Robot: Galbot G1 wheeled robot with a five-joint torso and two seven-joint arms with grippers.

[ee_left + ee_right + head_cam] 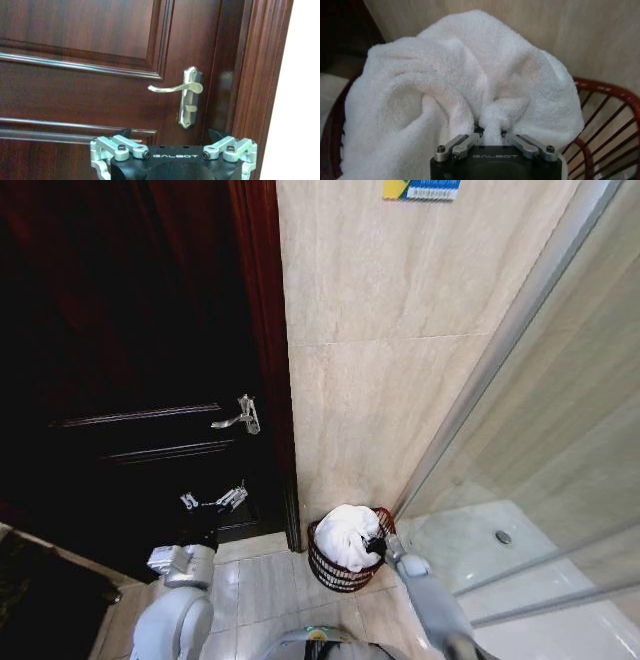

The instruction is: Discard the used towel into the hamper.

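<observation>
The hamper (345, 565) is standing on the floor tiles at lower centre of the head view, against the beige wall (400, 400). The white towel (346, 535) is bulging above its rim. My right gripper (491, 135) is pinching a towel fold, jaws nearly closed. My left gripper (213, 502) is idling with jaws spread, facing the dark door (80, 75) near its handle (177, 88).

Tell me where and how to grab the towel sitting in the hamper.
Take the towel by its raised peak, coming from above: it mounds over the hamper rim, whose walls block the sides. The right claw pinches a lower fold from the shower side. The left claw idles by the door.
</observation>
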